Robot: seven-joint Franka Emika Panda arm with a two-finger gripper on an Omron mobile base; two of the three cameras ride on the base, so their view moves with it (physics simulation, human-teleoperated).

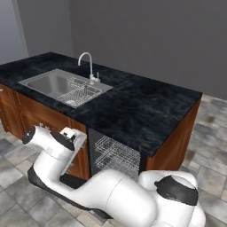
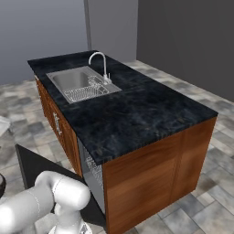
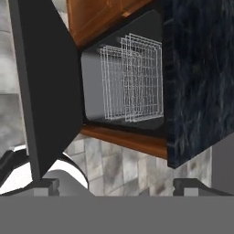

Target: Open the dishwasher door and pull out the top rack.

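Note:
The dishwasher door [image 3: 45, 91] is swung down and open, a flat dark panel [image 1: 46, 185] lying low in front of the island [image 2: 32, 162]; its bar handle is hidden. Inside the dark cavity the top rack [image 3: 145, 77], a white wire basket, sits just under the black counter, above the lower wire basket [image 3: 111, 84]. Both baskets [image 1: 119, 150] stay inside the opening. My gripper [image 3: 118, 186] is open, fingertips [image 3: 45, 185] far apart with nothing between them, well back from the racks. My hand [image 1: 74, 138] hovers at the cavity's left edge, above the door.
Brown wooden cabinets [image 1: 26, 115] flank the dishwasher, and a wooden side panel [image 2: 155, 178] closes the island's end. A steel sink [image 1: 57, 84] with a small wire grid and a faucet [image 1: 88, 64] sits in the black counter [image 1: 142, 111]. Grey tiled floor [image 2: 201, 210] lies all around.

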